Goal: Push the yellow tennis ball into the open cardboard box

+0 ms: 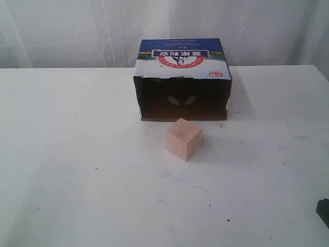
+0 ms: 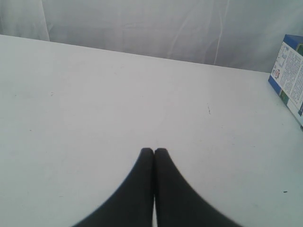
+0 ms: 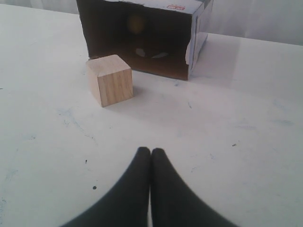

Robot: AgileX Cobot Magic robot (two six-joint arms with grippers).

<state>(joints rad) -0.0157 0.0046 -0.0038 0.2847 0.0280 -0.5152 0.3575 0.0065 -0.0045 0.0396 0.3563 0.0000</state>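
Note:
The open cardboard box (image 1: 182,82) lies on its side at the back middle of the white table, its blue top and logo band up and its dark mouth facing forward. Deep inside it, the right wrist view shows a dim round yellowish shape, the yellow tennis ball (image 3: 136,22), by the back wall. My right gripper (image 3: 151,151) is shut and empty, well in front of the box (image 3: 142,38). My left gripper (image 2: 154,151) is also shut and empty over bare table, with a side of the box (image 2: 289,75) far off to one side.
A pale wooden cube (image 1: 183,139) stands on the table just in front of the box mouth, a little apart from it; the right wrist view shows the cube (image 3: 110,79) too. A dark arm part (image 1: 324,212) shows at the table's (image 1: 77,154) front right edge.

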